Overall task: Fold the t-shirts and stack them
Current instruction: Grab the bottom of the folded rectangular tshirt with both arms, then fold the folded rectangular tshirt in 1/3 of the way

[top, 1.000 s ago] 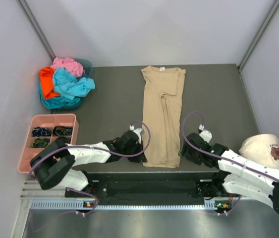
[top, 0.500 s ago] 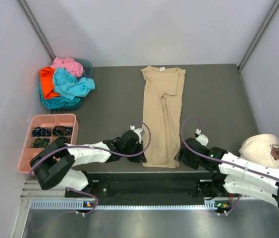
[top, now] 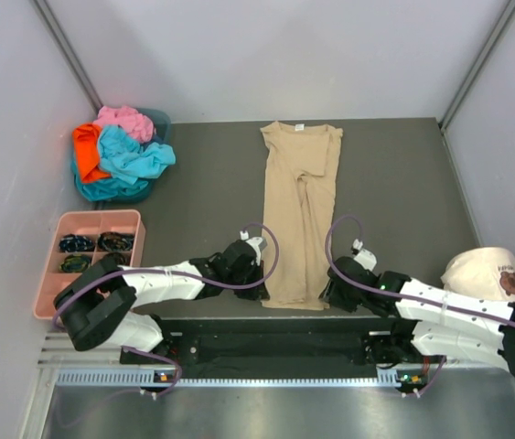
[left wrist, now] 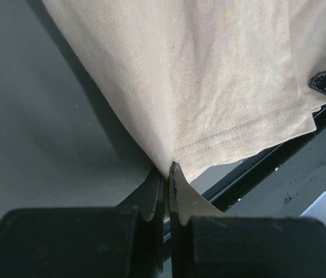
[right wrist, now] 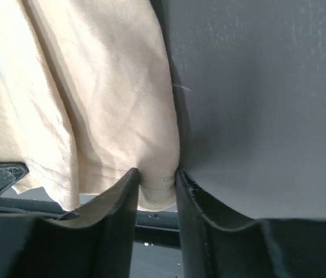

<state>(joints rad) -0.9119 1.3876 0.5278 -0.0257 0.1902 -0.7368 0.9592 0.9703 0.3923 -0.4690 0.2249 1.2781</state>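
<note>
While the tan t-shirt (top: 301, 206) lies flat on the dark grey table (top: 394, 183), folded into a long narrow strip with its collar at the far end and its hem at the near edge, we see both arms reaching in low to that hem. The left gripper (top: 262, 293) sits at the hem's left corner. In the left wrist view its fingers (left wrist: 177, 191) are pressed together, pinching the stitched corner of the cloth between their tips.

The right gripper (top: 327, 296) sits at the hem's right corner. In the right wrist view its fingers (right wrist: 125, 194) stand partly apart on either side of a bunched fold of the hem. The cloth touches both of them, but we cannot tell whether it is firmly clamped.

At the far left of the table we find the other shirts heaped together: a turquoise t-shirt (top: 135, 157), an orange t-shirt (top: 86, 151) and a pink t-shirt (top: 124, 119). Nearer on that side sits a pink compartment tray (top: 97, 215) with dark items in some of its cells. A cream cap (top: 478, 274) with a brown emblem rests by the right wall.
</note>
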